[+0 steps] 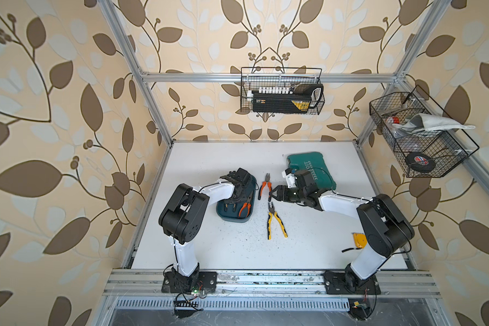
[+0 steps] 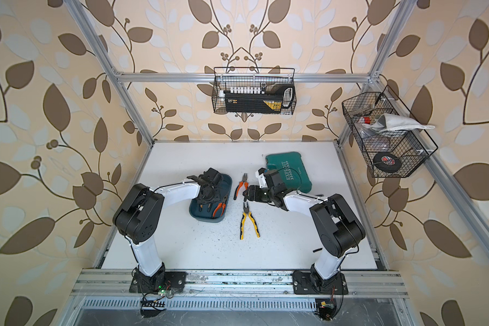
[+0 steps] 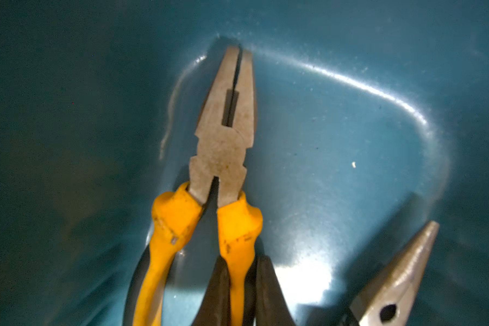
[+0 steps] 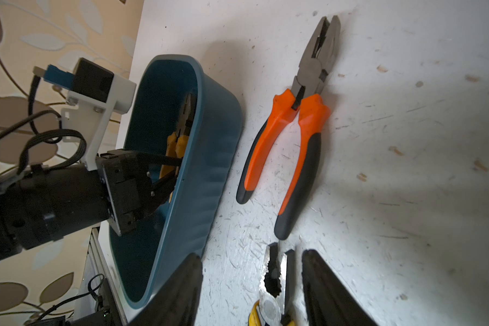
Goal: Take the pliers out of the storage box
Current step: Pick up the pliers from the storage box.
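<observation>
Where its two dark fingers (image 3: 219,285) meet, the left gripper (image 3: 239,282) is clamped on one handle of the yellow-handled pliers (image 3: 223,146). These lie low inside the storage box (image 1: 247,217), with their closed grey nose reaching the curve where floor meets end wall. Just beside them in the same box lie the orange-handled long-nose pliers (image 1: 244,209), their pointed tip showing in the left wrist view.

The right gripper (image 4: 251,255) stands with its jaws wide apart and nothing between the pads. It is low over the white table (image 1: 237,248), a short way from the box's outer wall.

Two pairs are already out on the table, near that gripper:
- The orange-and-black combination pliers (image 4: 288,135) lie beyond its fingertips.
- The yellow-and-black pliers (image 1: 275,218) lie with handles spread and their part-open head close to the fingertips.

Behind the right arm sits the green EXPLOIT case (image 2: 288,169).
</observation>
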### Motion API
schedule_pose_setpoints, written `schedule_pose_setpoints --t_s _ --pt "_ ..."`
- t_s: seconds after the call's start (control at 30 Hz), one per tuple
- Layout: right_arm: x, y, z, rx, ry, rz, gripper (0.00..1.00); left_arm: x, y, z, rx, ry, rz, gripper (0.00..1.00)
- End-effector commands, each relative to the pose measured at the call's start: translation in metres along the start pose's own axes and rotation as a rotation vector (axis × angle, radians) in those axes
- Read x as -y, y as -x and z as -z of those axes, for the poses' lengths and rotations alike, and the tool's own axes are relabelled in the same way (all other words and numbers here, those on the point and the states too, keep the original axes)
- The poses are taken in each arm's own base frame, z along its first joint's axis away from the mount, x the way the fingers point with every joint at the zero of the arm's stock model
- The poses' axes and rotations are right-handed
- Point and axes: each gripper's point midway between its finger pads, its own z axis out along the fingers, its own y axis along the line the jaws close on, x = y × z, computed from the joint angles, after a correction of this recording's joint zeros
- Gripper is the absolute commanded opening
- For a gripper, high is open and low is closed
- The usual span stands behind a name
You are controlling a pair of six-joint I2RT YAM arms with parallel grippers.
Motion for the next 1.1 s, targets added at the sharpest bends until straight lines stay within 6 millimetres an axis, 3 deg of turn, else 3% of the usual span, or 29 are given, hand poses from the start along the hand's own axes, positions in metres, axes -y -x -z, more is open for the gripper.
schedule_pose_setpoints --t_s 0.0,0.2,0.43,0.63,0.87,1.07 --pt "-0.006 0.004 -0.001 -0.006 0.015 0.016 0.59 -0.007 -0.004 0.004 -0.018 0.005 0.003 0.0" --pt "-0.011 0.004 0.002 -0.004 0.036 0.015 0.59 0.0 0.005 0.044 0.08 -0.116 -0.02 0.0" --pt "-0.036 0.003 0.004 -0.015 0.179 -0.029 0.59 0.019 0.002 0.105 0.199 -0.38 -0.092 0.0" --pt "-0.062 0.007 0.006 -0.004 0.284 -0.109 0.59 0.029 -0.006 0.136 0.248 -0.519 -0.142 0.0" --pt "-0.086 0.006 0.009 0.03 0.238 -0.145 0.6 0.045 -0.014 0.139 0.223 -0.579 -0.147 0.0" --pt "-0.09 -0.005 -0.004 0.037 0.123 -0.122 0.6 0.063 -0.025 0.138 0.207 -0.598 -0.177 0.0"
